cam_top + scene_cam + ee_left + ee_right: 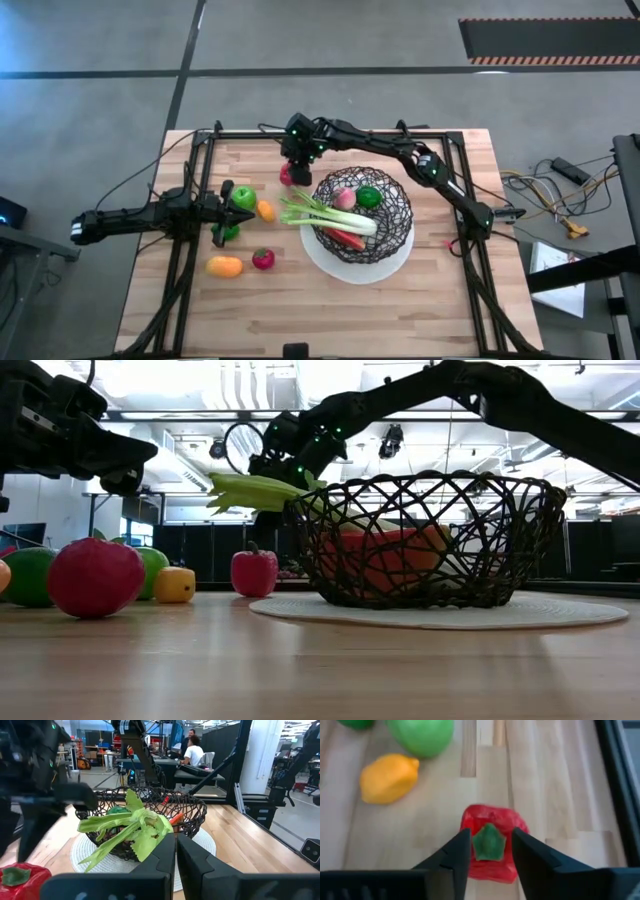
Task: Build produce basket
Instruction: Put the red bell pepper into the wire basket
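The black wire basket [402,228] stands on a white round plate [396,270] at mid-table. It holds a peach [345,198], a green fruit [368,197] and red and orange pieces. A pale-green celery stalk [325,216] lies across the basket's left rim, its leafy end [250,490] sticking out. A red pepper [490,857] stands on the table left of the basket's far side. My right gripper [490,837] hovers open above it, pointing down at a slant, a finger on either side of its green stem. My left gripper [176,847] is shut and empty at the table's left.
Loose produce lies left of the basket: a green apple [243,197], a small orange piece [265,210], a larger orange one [225,266], a strawberry [263,259] and a green fruit [224,233]. Black frame rails [190,250] run along the table's sides. Bare wood lies near the front edge.
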`<state>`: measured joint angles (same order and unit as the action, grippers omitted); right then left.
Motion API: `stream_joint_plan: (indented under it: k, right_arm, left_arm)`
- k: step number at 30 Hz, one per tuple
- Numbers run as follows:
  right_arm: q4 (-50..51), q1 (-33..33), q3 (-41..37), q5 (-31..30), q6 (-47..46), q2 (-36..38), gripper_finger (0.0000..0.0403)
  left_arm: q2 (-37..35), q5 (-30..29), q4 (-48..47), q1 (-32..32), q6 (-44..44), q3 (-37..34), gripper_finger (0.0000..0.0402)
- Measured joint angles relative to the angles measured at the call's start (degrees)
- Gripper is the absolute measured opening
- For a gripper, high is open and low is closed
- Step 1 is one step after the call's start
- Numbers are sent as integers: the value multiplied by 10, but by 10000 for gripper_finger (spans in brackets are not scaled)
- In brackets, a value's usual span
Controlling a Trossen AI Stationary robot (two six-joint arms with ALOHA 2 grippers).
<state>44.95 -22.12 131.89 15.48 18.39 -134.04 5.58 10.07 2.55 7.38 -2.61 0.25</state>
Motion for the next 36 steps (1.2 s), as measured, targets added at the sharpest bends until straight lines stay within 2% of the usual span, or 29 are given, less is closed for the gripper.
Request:
stream_joint_plan:
  k: [4, 7, 11, 17, 21, 25, 29, 32, 36]
  right_arm:
    - [-27, 2, -26, -5, 1, 0, 161]
    - [-62, 2, -45, -5, -8, 0, 158]
    - [-88, 2, -63, -6, 9, 0, 122]
    - [-87, 3, -64, -4, 4, 2, 24]
    - [-53, 6, -63, -7, -9, 27, 19]
    - [1, 21, -64, -29, -20, 99, 17]
    - [58, 61, -89, -148, -24, 195, 16]
    - [71, 104, -159, -193, -61, 279, 15]
    - [64, 164, -302, -228, -172, 402, 15]
  left_arm:
    - [0, 0, 0, 0, 0, 0, 0]
    - [0, 0, 0, 0, 0, 0, 0]
    - [0, 0, 0, 0, 0, 0, 0]
    - [0, 0, 0, 0, 0, 0, 0]
    - [0, 0, 0, 0, 0, 0, 0]
    - [0, 0, 0, 0, 0, 0, 0]
    - [0, 0, 0, 0, 0, 0, 0]
    - [0, 0, 0, 0, 0, 0, 0]
    - [0, 0, 0, 0, 0, 0, 0]
